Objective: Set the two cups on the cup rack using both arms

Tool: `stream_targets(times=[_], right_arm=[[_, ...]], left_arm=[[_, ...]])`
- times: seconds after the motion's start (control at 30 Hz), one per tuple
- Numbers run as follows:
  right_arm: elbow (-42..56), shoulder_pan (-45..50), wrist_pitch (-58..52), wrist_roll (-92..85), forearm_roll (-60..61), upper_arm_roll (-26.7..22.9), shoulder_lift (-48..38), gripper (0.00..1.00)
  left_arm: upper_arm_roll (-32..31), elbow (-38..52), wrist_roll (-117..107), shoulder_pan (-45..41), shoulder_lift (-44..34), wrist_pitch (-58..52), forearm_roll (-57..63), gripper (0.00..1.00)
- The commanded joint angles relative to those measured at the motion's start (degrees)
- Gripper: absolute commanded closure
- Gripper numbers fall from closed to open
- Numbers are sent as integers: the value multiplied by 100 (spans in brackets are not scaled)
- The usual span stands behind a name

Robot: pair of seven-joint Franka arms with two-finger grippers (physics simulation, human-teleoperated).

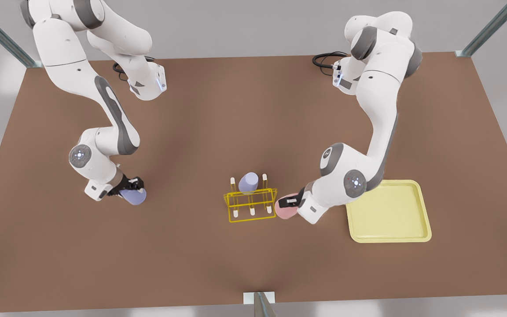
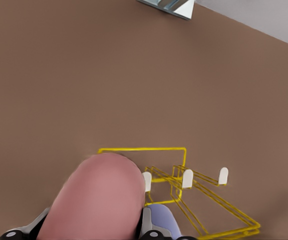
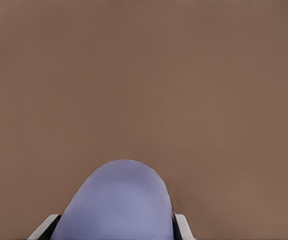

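Observation:
My left gripper (image 1: 289, 203) is shut on the pale pink cup (image 1: 285, 212), held tilted just off the cup rack's side nearest the tray. In the left wrist view the pink cup (image 2: 96, 200) sits between the fingers (image 2: 149, 231), close to the rack's white-tipped pegs (image 2: 187, 178). The yellow wire cup rack (image 1: 250, 204) stands at the table's middle with a lavender cup (image 1: 248, 182) on a back peg. At the front view's left, my right gripper (image 1: 132, 187) is shut on another lavender cup (image 1: 134, 197), also seen large in the right wrist view (image 3: 118, 205), far from the rack.
A flat pale yellow tray (image 1: 387, 211) lies just past the left arm at the front view's right. The brown table (image 1: 253, 110) is bordered by metal frame posts (image 1: 260, 306) at its edges and corners.

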Motion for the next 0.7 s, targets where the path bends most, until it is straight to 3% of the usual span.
stream_targets(times=[0.0, 0.3, 0.37, 0.53, 0.6, 0.67], right_arm=[[122, 8, -84, 3, 67, 167, 38, 19], [1326, 131, -92, 20, 955, 1204, 793, 19], [1791, 184, -294, 29, 1094, 1310, 1039, 19], [2961, 747, -804, 117, 1851, 1310, 1611, 19], [3313, 782, -998, 108, 1983, 1310, 1830, 19], [3620, 966, -1007, 108, 2194, 1310, 2059, 19]], left_arm=[[7, 123, -1675, -114, 96, 274, -43, 20], [34, 149, -1746, -360, 395, 793, -17, 19], [34, 149, -1746, -360, 447, 863, 89, 0], [43, 228, -2080, -316, 386, 732, 89, 0], [174, 791, -1316, 404, 149, -1534, 615, 0], [166, 826, 152, 1063, -563, -3487, 1671, 0]])
